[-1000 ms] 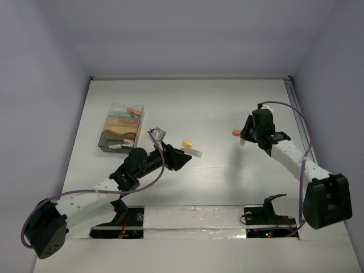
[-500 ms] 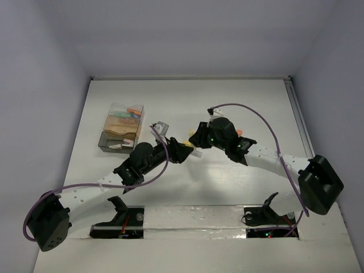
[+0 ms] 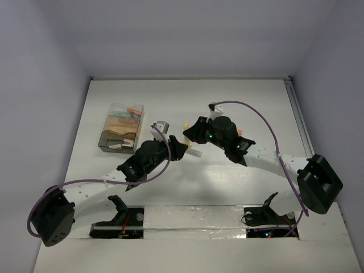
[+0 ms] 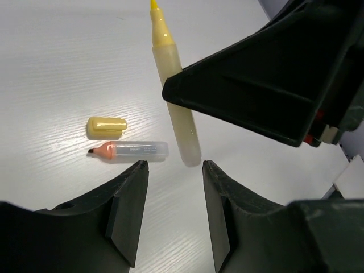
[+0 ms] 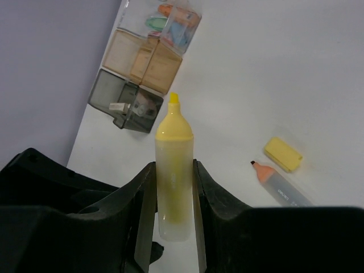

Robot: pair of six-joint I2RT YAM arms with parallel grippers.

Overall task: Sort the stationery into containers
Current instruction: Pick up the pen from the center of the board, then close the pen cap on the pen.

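Note:
My right gripper (image 5: 173, 165) is shut on an uncapped yellow highlighter (image 5: 173, 170), tip pointing away from the wrist, held above the table's middle. In the left wrist view the highlighter (image 4: 176, 108) hangs with its blunt end just beyond my left gripper (image 4: 174, 166), which is open with nothing between its fingers. The right gripper's dark finger (image 4: 256, 85) crosses it from the right. A yellow cap (image 4: 107, 126) and an uncapped orange highlighter (image 4: 129, 151) lie on the table below. The containers (image 3: 121, 132) stand at the left, holding several coloured pieces.
The containers (image 5: 142, 85) have a clear section, tan compartments and a dark grey section with a small white piece inside. Both arms meet over the table's middle, left gripper (image 3: 179, 149) and right gripper (image 3: 190, 132) close together. Walls enclose the table on three sides.
The right arm has swung from the right side to the middle, bringing the yellow highlighter up to the left gripper. The left gripper has edged forward and its jaws have narrowed somewhat.

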